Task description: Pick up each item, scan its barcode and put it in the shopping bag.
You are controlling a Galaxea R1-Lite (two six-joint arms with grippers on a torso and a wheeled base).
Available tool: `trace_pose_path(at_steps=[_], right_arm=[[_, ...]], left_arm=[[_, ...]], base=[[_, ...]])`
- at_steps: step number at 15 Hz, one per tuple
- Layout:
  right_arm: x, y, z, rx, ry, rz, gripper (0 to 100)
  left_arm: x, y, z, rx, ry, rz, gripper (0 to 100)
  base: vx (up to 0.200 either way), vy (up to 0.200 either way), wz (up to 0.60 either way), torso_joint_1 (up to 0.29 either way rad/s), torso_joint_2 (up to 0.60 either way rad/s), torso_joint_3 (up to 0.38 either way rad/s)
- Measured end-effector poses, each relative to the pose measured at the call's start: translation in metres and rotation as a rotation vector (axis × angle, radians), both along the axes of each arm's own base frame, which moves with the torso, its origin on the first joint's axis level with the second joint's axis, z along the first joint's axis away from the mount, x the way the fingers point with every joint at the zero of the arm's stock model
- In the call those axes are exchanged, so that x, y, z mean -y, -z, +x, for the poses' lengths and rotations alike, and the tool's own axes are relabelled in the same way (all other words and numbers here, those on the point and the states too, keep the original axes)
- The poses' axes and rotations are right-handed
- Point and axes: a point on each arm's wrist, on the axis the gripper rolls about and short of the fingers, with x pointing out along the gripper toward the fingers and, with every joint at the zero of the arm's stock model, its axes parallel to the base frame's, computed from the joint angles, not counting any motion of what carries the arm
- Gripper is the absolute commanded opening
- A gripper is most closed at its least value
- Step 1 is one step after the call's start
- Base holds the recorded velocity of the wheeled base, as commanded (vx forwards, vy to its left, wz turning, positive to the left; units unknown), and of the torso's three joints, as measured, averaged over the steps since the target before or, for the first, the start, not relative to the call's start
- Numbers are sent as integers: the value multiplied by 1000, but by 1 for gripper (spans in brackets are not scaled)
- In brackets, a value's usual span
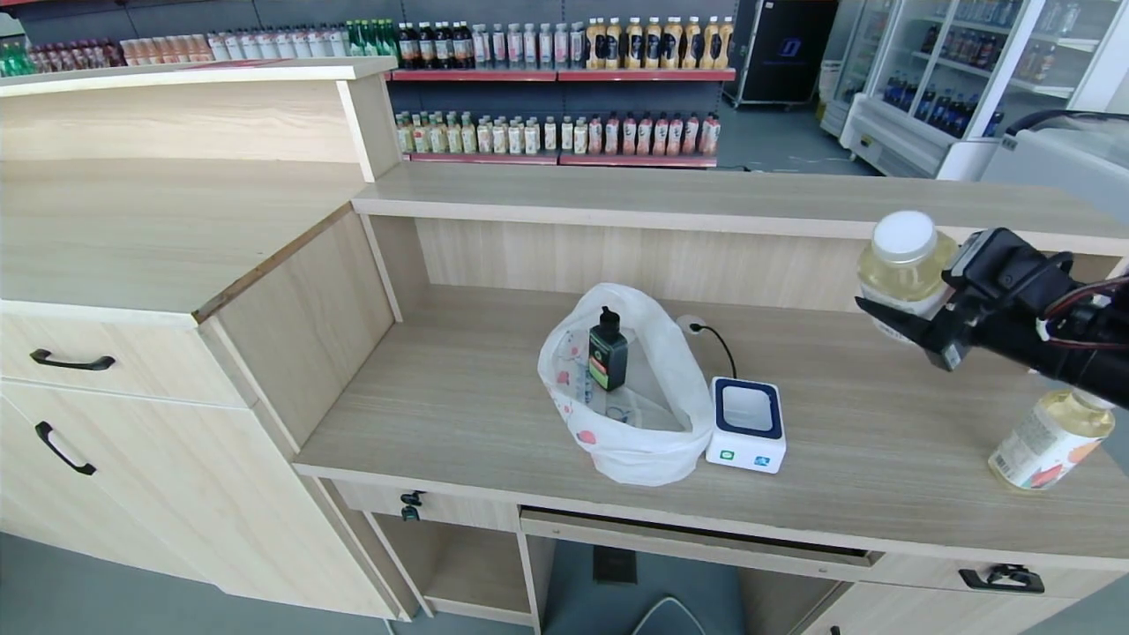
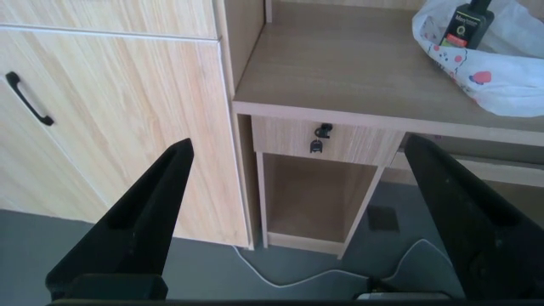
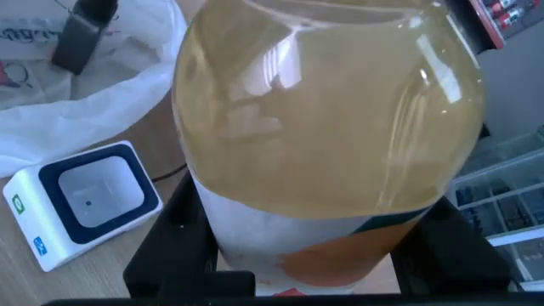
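One bottle (image 1: 905,265) stands upright, cap up, clamped in right tool (image 1: 893,319); left tool (image 2: 297,144) spread.

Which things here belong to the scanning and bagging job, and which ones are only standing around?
Job: yellow drink bottle held in the right claw; second drink bottle on the counter; scanner; shopping bag with a dark bottle already inside.

Not part of it: drink shelves behind the counter; glass fridges; keys in the drawer lock; left claw, open, idle.
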Motion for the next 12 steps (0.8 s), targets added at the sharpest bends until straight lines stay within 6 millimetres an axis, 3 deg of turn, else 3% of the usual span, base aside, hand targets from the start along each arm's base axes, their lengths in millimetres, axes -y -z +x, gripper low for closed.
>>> trace_pose_path(at_steps=[2,12], right_arm=[[3,10,10,16,-41,-23,0],[29,70,34,78,-228,-137,0]], left_arm=[[0,0,0,0,1,0,100],[0,0,0,0,1,0,100]], base=[[0,0,600,0,7,2],[0,0,0,0,0,0]])
